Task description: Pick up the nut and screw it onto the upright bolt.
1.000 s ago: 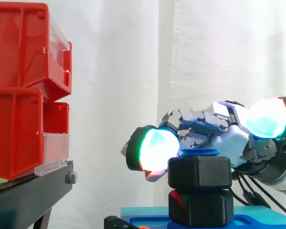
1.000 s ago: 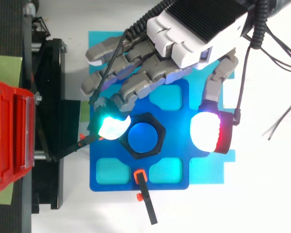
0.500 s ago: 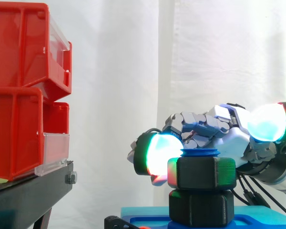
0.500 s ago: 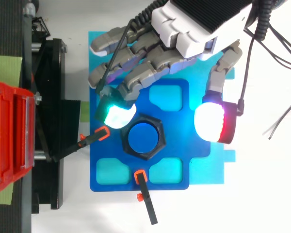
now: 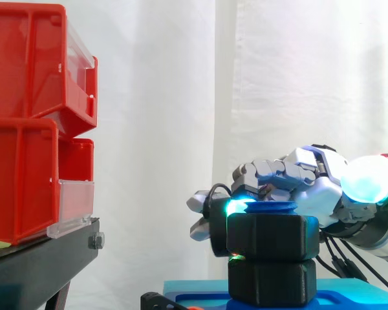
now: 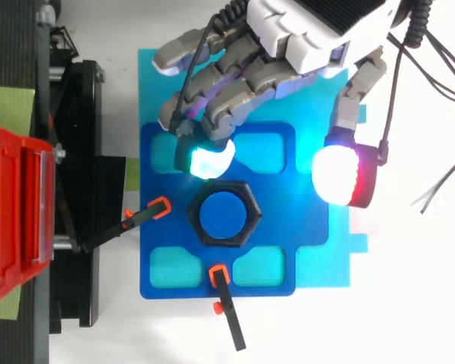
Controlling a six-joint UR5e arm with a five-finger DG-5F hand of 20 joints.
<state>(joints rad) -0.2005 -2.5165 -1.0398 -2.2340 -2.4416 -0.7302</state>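
The black hex nut (image 5: 271,236) sits on the upright blue bolt (image 6: 224,216), whose top shows inside the nut ring (image 6: 193,216). Below the nut is a second black hex piece (image 5: 271,281), standing on the blue base plate (image 6: 303,258). My hand (image 6: 318,38) hovers beyond the nut, loosely bent and holding nothing. One cyan glowing fingertip (image 6: 205,161) lies just off the nut's upper-left edge. The thumb pad (image 6: 341,174) is spread well off to the right of the nut. In the side view the hand (image 5: 304,184) is behind the bolt top.
Red bins (image 5: 26,116) stand on a black stand (image 5: 45,265) to the left. Two black clamps with orange tips (image 6: 224,303) (image 6: 136,220) grip the base plate's lower and left edges. A light blue mat (image 6: 349,265) lies under the plate.
The hand has drawn back toward the top of the overhead view. Its glowing fingertip slid from the nut's left side round to just past its upper-left edge. The thumb sank slightly.
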